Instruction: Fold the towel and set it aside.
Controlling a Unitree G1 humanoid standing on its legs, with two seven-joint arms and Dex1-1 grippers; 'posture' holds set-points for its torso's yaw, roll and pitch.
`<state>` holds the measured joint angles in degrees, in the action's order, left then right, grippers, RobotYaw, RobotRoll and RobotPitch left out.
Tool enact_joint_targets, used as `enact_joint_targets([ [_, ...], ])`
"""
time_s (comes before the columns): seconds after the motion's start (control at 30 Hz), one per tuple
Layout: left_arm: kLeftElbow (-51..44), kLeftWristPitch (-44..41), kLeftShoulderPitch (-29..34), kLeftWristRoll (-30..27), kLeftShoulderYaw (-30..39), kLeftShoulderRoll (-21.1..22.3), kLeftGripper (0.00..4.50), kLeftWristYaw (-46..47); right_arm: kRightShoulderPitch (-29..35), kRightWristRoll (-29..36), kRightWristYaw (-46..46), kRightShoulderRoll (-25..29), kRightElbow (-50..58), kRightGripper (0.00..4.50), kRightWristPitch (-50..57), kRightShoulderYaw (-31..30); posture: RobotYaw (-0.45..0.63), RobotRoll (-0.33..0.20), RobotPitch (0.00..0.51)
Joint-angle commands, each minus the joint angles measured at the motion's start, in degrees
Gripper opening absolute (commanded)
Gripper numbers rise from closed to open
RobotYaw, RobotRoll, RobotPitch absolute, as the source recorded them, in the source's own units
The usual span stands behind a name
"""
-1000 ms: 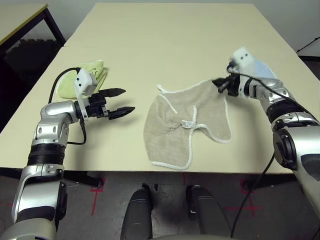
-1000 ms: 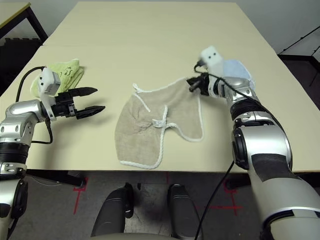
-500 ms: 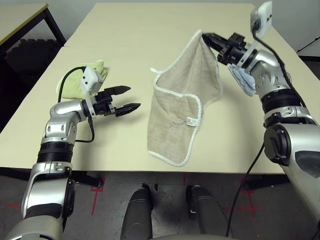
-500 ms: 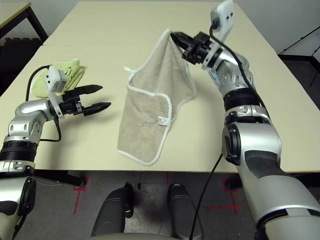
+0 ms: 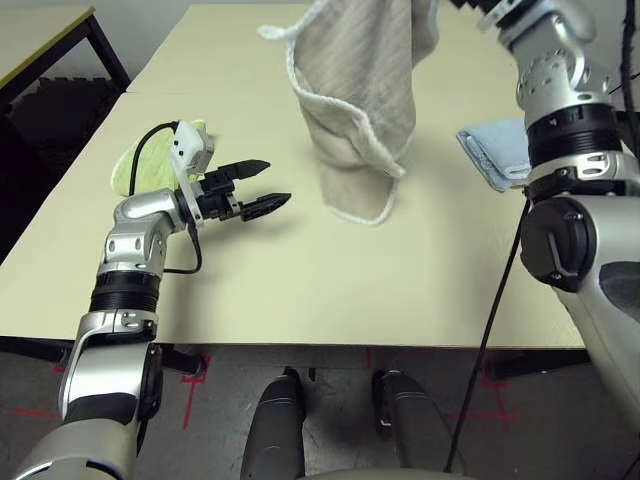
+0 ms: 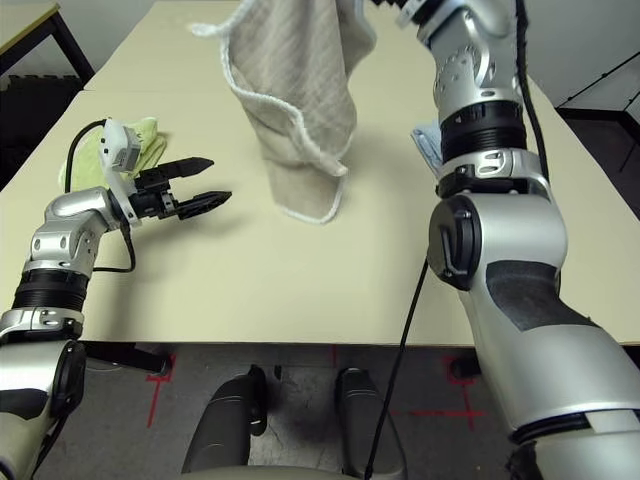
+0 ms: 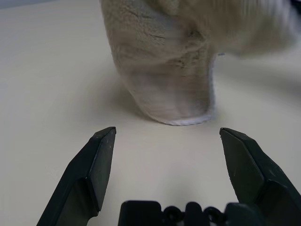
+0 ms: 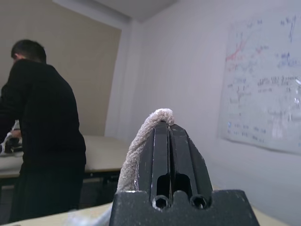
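Right wrist and eye views: the right claw (image 8: pixel 169 129) is clamped tight on the towel's white corded edge; the towel (image 5: pixel 360 90) hangs long and near-vertical from it, bottom hem just brushing the counter (image 5: pixel 300 290); out to the side, the left claw (image 5: pixel 262 188) waits low with fingers spread wide, pointing at that dangling hem and clearly the nearer arm to catch it; no containers here, just a green cloth (image 5: pixel 135 170) and blue cloth (image 5: pixel 495 150) lying apart.
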<state>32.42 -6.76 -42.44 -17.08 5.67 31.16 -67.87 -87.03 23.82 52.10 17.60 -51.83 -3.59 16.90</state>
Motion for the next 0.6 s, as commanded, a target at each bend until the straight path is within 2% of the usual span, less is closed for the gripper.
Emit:
enact_joint_targets([
  [0.03,0.0,-0.7,-1.2,-1.4,1.0,-0.2,4.5,1.0,1.4,0.3,0.4,-0.9,1.1,0.03,-0.2,-0.5,-0.01,0.0,0.131],
  [0.23,0.5,-4.2,-5.9,-4.5,4.8,0.3,4.5,4.6,3.7,0.4,0.2,-1.9,2.8,0.03,0.4,-1.1,0.01,0.0,0.13],
  [0.37,-2.8,-9.3,-8.9,-7.0,5.2,-0.5,4.5,5.5,4.3,0.3,0.0,-2.2,3.1,0.03,0.6,-1.2,0.02,0.0,0.126],
  [0.47,-6.2,-12.7,-9.6,-7.8,4.1,-1.6,4.5,7.4,4.6,0.1,-0.2,-2.5,3.1,0.03,0.5,-1.3,0.02,0.0,0.126],
  [0.6,-9.8,-16.2,-9.9,-7.0,2.8,-5.2,4.5,13.7,4.5,0.0,-0.3,-3.0,2.8,0.03,0.2,-1.5,0.03,0.0,0.123],
])
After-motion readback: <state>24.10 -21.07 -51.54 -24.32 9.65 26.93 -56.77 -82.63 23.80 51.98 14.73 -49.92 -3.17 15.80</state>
